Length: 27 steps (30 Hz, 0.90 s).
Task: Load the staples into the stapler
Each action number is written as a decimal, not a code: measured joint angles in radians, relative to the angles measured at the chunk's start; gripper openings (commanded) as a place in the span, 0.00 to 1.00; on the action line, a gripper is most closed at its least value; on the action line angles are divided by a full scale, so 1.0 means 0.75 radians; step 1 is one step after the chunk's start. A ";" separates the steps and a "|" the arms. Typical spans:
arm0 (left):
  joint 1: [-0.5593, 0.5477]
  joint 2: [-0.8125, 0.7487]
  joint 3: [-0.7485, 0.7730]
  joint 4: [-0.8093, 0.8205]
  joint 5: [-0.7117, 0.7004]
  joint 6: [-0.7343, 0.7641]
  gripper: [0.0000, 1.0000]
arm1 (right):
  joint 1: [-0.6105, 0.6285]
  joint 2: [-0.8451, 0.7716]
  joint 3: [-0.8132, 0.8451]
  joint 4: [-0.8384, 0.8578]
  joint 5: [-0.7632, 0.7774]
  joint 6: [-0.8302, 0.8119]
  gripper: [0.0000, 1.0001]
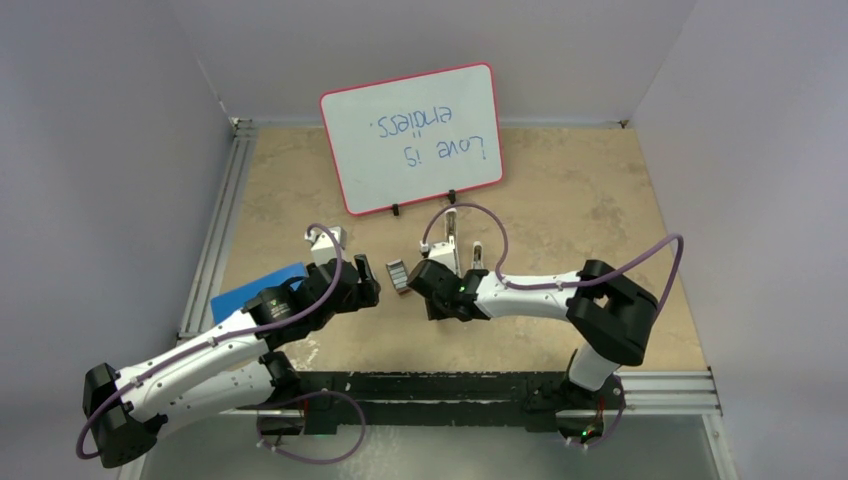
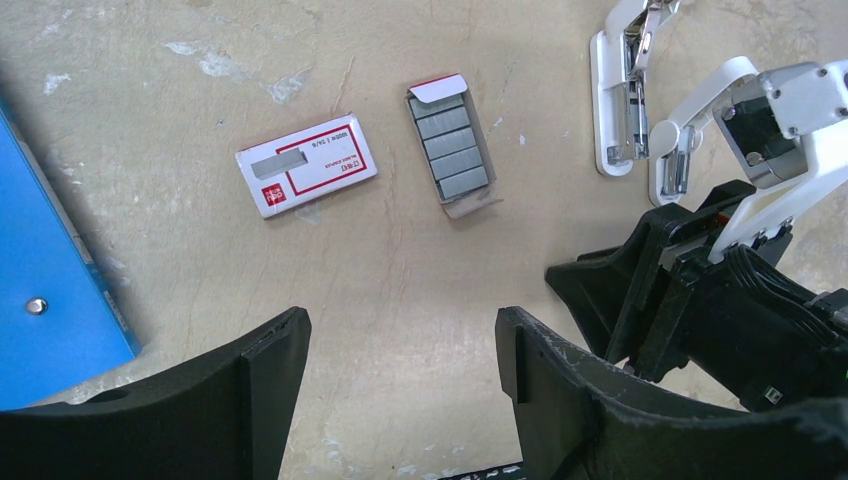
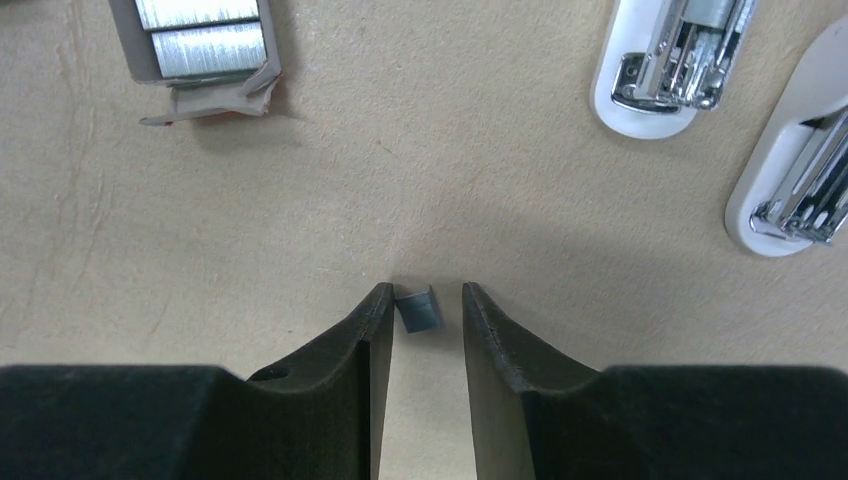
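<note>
Beige, mottled tabletop (image 1: pixel 560 200) carries everything; the right gripper (image 3: pixel 426 300) hangs low over it, its black fingers narrowly apart on either side of a short silvery-grey strip of staples (image 3: pixel 418 310); the strip sits against one finger while a gap shows at the other, so the jaws bracket it but do not appear to clamp it. More strips lie in an open grey cardboard tray (image 2: pixel 452 147), with its red-and-white box sleeve (image 2: pixel 307 165) just beside it; two slim white plastic staplers lie opened, metal channels upward, near the tray and apart from the bracketed strip. The left gripper (image 2: pixel 400 320) hovers wide open and empty, close to its partner.

Likely trouble from here: closing on so small a piece could tip it or squirt it out from the fingertips, or snap the strip; a crooked hold would probably jam at the narrow channel mouth; either light stapler, held by nothing, may skid if nudged; the two arms, working so near, could knock each other.
</note>
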 measured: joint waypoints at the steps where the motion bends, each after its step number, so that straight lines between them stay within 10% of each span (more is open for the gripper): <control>1: 0.000 0.000 0.000 0.000 0.001 -0.001 0.68 | 0.000 0.000 0.001 0.003 -0.003 -0.038 0.35; 27: 0.000 0.001 0.000 -0.001 0.001 -0.002 0.68 | -0.007 0.097 0.107 0.037 -0.188 -0.391 0.40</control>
